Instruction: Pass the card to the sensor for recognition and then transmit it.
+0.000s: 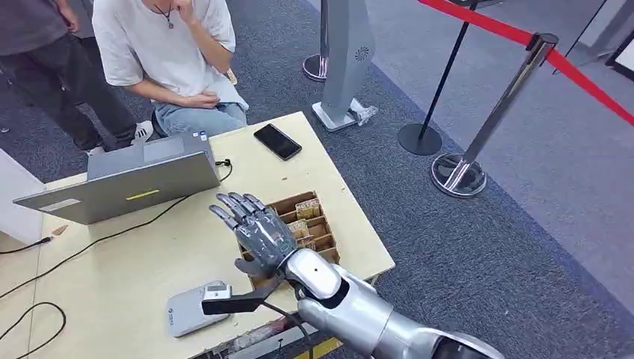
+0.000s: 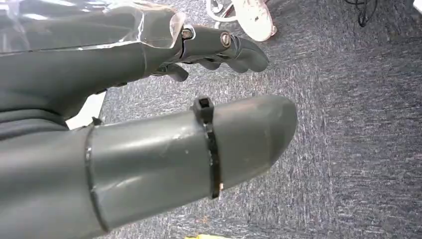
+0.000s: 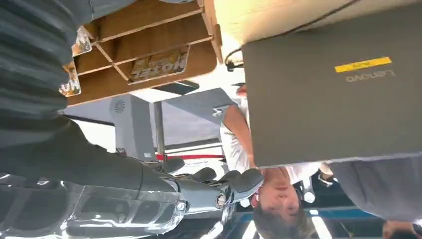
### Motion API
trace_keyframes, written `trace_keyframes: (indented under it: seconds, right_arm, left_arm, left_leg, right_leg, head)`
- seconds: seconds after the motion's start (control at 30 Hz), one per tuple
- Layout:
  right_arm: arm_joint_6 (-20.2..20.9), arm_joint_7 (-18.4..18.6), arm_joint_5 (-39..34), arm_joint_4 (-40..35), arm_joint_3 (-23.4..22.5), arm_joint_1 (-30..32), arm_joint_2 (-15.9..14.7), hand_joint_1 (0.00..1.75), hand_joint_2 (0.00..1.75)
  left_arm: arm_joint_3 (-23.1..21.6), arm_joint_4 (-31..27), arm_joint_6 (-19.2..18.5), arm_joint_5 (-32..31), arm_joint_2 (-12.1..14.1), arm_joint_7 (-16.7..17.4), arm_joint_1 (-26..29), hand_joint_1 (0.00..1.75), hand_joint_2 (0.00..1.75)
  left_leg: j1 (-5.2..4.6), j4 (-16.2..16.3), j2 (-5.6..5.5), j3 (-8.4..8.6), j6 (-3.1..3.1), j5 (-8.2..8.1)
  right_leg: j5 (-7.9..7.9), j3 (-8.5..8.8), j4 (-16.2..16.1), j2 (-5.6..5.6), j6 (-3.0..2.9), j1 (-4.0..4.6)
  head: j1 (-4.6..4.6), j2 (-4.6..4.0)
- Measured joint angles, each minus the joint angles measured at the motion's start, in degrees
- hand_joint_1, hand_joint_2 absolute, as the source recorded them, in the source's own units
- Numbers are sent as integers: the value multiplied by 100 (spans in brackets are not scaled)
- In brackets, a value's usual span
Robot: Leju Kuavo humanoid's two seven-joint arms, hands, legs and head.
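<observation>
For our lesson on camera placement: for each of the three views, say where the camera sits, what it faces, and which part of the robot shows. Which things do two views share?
Head view: high on the body, looking down at the table; the right robot hand is over the card box.
Left wrist view: behind the left robot hand, facing carpet.
Right wrist view: behind the right robot hand, facing box and laptop.
Shared: head and right wrist views both show box and laptop.

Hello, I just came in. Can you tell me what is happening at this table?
The robot's right hand hovers with fingers spread, holding nothing, over the wooden card box on the table. The grey sensor lies near the table's front edge, with no card on it. A seated person waits behind the laptop.
</observation>
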Motion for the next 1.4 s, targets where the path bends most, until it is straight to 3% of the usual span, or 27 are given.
trace_keyframes:
  seconds: [0.33,0.53,0.6,0.73,0.77,0.8,0.83,0.9,0.97,1.33,1.4]
  right_arm:
    - [568,238,232,-566,-125,45,-350,0,175]
    - [719,310,245,-758,-131,94,-514,10,175]
    - [743,319,245,-780,-131,110,-540,35,175]
    - [767,339,258,-796,-131,128,-562,44,175]
    - [769,339,260,-796,-131,134,-564,70,175]
    - [778,339,260,-796,-131,138,-564,80,175]
    - [787,339,260,-796,-129,141,-564,80,175]
    - [813,339,260,-793,-129,141,-564,112,175]
    - [828,339,260,-791,-122,140,-564,120,175]
    - [872,319,253,-621,-79,76,-564,117,175]
    - [878,319,253,-577,-68,59,-564,108,175]
  left_arm:
    - [103,-11,-17,31,2,0,11,0,0]
    - [133,-13,-57,28,2,0,11,0,0]
    - [136,-15,-57,28,2,0,11,0,0]
    - [136,-15,-57,28,0,0,11,0,0]
    - [136,-17,-57,28,0,0,11,0,0]
    - [136,-17,-57,28,0,2,11,0,0]
    - [138,-20,-57,28,0,2,11,0,0]
    - [138,-35,-59,28,0,11,10,0,0]
    - [142,-39,-66,28,0,20,10,0,0]
    - [177,-42,-63,39,-2,35,10,0,0]
    - [182,-42,-63,39,-2,35,10,0,0]
  left_leg:
    - [-1,1,0,0,0,0]
    - [0,1,0,0,0,0]
    - [0,1,0,0,0,0]
    - [0,1,0,0,0,0]
    - [0,1,0,0,0,0]
    - [0,1,0,0,0,0]
    - [0,1,0,0,0,0]
    - [0,1,0,0,0,0]
    - [0,1,0,-1,0,0]
    - [0,1,-1,-1,0,0]
    - [0,1,-1,-1,0,0]
  right_leg:
    - [0,0,0,0,0,0]
    - [0,0,0,0,0,0]
    - [0,0,0,0,0,0]
    - [0,0,0,0,0,0]
    - [0,0,0,1,0,0]
    - [0,0,0,0,0,0]
    - [0,0,0,0,0,0]
    - [0,0,0,0,0,0]
    - [0,0,0,0,0,0]
    - [0,1,0,0,0,0]
    - [0,1,0,0,0,0]
  head:
    - [0,0]
    - [0,0]
    - [0,0]
    - [0,0]
    - [0,0]
    - [0,0]
    - [0,0]
    - [0,0]
    - [0,0]
    - [0,0]
    - [0,0]
